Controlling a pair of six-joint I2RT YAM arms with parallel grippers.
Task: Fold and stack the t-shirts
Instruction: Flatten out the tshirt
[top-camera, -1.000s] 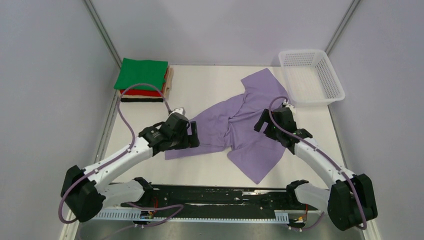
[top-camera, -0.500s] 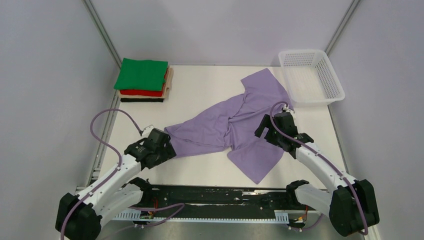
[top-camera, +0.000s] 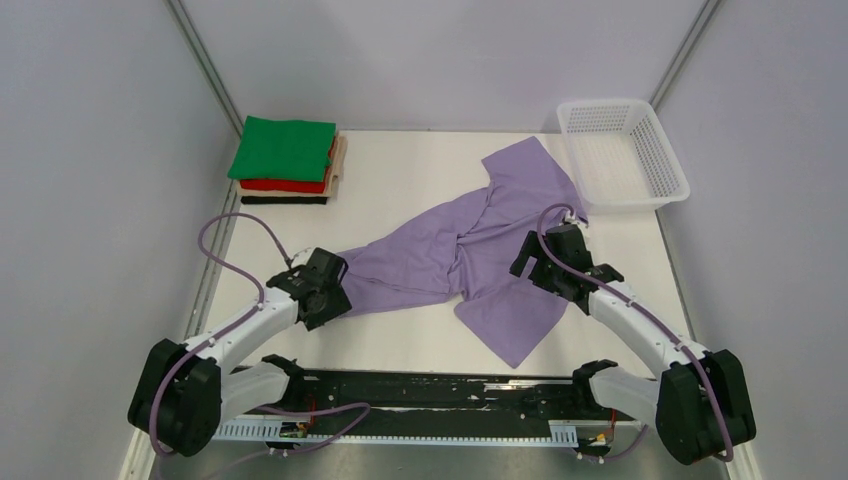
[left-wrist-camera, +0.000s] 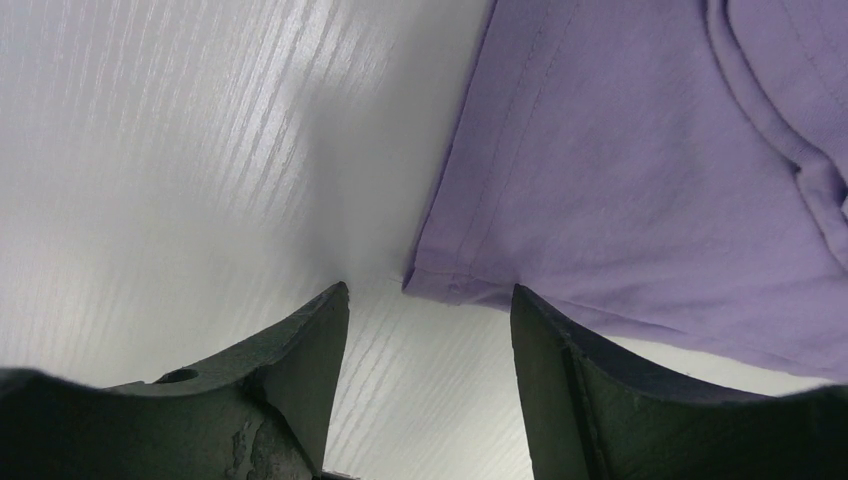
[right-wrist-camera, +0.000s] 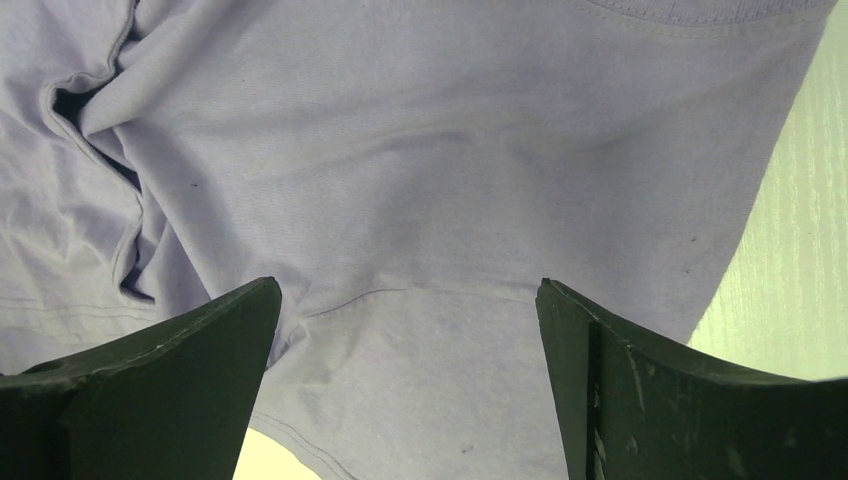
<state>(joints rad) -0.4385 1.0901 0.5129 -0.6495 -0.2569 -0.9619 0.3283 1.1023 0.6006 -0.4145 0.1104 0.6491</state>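
A lavender-purple t-shirt (top-camera: 470, 245) lies crumpled and spread across the middle of the table. My left gripper (top-camera: 330, 295) is closing at the shirt's near-left hem corner; in the left wrist view the hem corner (left-wrist-camera: 450, 285) lies just beyond the closing gripper (left-wrist-camera: 430, 300), untouched. My right gripper (top-camera: 535, 262) is open over the shirt's right part; in the right wrist view purple cloth (right-wrist-camera: 420, 200) fills the gap of the gripper (right-wrist-camera: 408, 290). A stack of folded shirts, green (top-camera: 283, 148) on top, then red (top-camera: 285, 185) and tan (top-camera: 340, 160), sits at the far left.
A white mesh basket (top-camera: 622, 152) stands at the far right corner, touching the shirt's sleeve. A dark strip (top-camera: 283, 200) lies under the stack. The table's near edge has a black rail (top-camera: 430, 395). Grey walls close both sides.
My left gripper moved down and toward the near-left to the shirt's hem corner, and is now closing there. The right arm has barely moved.
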